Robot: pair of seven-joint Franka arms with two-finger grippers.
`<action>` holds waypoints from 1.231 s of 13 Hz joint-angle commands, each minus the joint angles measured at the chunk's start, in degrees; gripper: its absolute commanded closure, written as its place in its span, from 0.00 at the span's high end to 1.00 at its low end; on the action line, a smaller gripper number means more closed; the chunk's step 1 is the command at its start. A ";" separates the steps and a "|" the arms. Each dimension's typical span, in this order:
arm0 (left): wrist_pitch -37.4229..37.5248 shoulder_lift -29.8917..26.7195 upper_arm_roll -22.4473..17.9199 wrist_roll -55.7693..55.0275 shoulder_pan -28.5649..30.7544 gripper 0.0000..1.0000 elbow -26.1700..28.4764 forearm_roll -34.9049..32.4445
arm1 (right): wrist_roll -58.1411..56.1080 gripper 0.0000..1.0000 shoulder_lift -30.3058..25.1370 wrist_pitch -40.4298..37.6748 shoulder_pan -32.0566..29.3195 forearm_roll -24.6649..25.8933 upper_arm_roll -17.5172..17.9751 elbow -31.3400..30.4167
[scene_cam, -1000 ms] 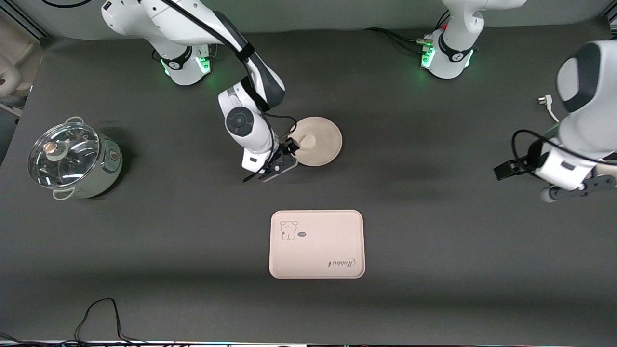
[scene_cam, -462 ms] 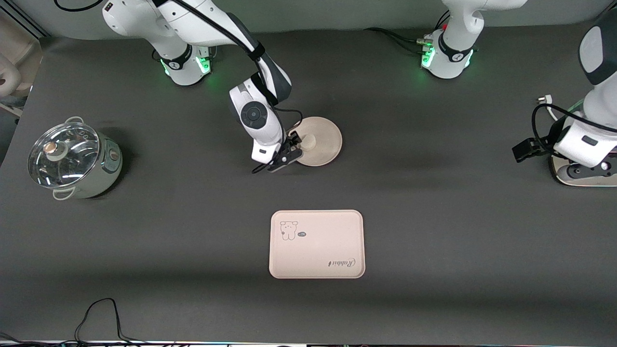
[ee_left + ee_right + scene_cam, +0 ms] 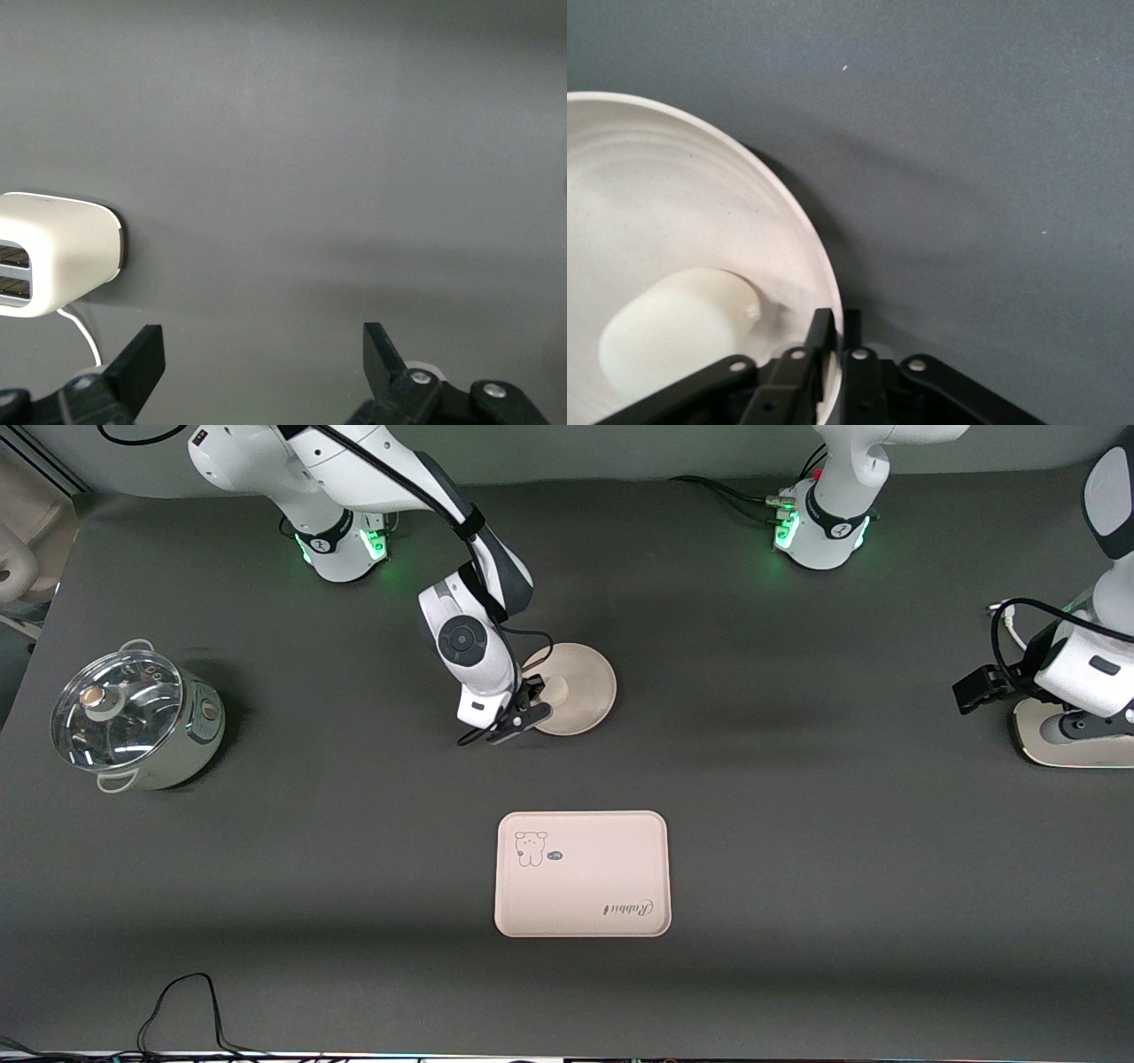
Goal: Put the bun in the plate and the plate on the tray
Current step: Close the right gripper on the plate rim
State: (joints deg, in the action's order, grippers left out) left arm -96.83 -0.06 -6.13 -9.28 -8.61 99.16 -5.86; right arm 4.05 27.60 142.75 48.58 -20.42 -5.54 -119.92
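On the dark matte table we see a glass-lidded pale green pot (image 3: 133, 717) at the right arm's end and a white toaster (image 3: 1076, 744) at the left arm's end, under our waiting left gripper (image 3: 261, 372), its fingers spread wide on nothing. The printed cream rectangular tray (image 3: 582, 873) lies bare, nearer the front camera than the round cream plate (image 3: 580, 682). Our right gripper (image 3: 833, 341) pinches the plate's raised rim, fingers nearly closed, with the smooth white bun (image 3: 678, 332) inside beside them.
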 commanded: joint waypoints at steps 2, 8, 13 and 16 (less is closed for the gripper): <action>2.95 -1.17 0.41 0.49 -1.32 1.00 -1.69 0.32 | 0.17 0.00 0.17 -1.95 0.11 -0.94 -0.34 0.03; -0.02 -1.17 -0.03 0.75 -0.44 1.00 -1.43 0.68 | 0.70 0.00 -0.09 -12.72 -4.18 -0.94 -0.61 8.09; -0.90 -1.00 -0.11 0.66 0.44 1.00 -1.07 0.76 | 1.75 0.00 0.79 -26.21 -11.21 -1.02 -0.61 23.92; -0.90 -1.17 -0.20 0.93 2.11 1.00 -0.99 2.43 | 1.93 0.00 6.91 -26.21 -13.59 -7.50 -0.61 38.21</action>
State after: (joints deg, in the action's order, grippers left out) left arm -97.47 -0.38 -6.19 -9.24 -7.32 97.69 -5.09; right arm 4.36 28.33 118.28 35.99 -23.35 -6.42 -93.26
